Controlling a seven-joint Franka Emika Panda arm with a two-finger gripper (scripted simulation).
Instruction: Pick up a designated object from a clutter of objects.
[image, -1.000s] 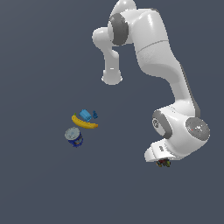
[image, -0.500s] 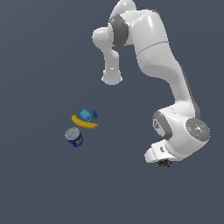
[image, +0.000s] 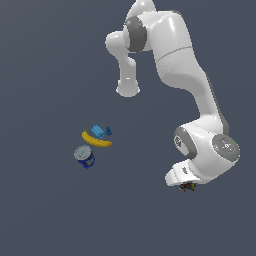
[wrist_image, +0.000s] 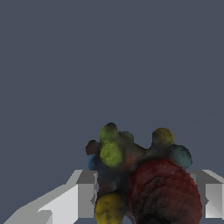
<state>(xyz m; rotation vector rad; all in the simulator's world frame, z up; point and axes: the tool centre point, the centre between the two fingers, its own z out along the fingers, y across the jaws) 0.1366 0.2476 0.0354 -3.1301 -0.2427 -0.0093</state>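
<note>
White arm (image: 180, 55), grey joints, pale grey fingers (wrist_image: 83, 194)

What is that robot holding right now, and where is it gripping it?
The dark lumpy multicoloured object sits between its fingers, one on each side; whether they actually clamp it cannot be told.

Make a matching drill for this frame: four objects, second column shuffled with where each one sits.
Things:
1. banana
2. blue can
3. light-blue block
4. dark lumpy object

Places:
A. between the jaws of the gripper, under the arm's wrist
B. lowest of the cluster in the exterior view, just below the banana
C. touching the banana's upper side in the exterior view
D. lying between the block and the can

Pairs: 1-D, 2-B, 3-C, 4-A
</note>
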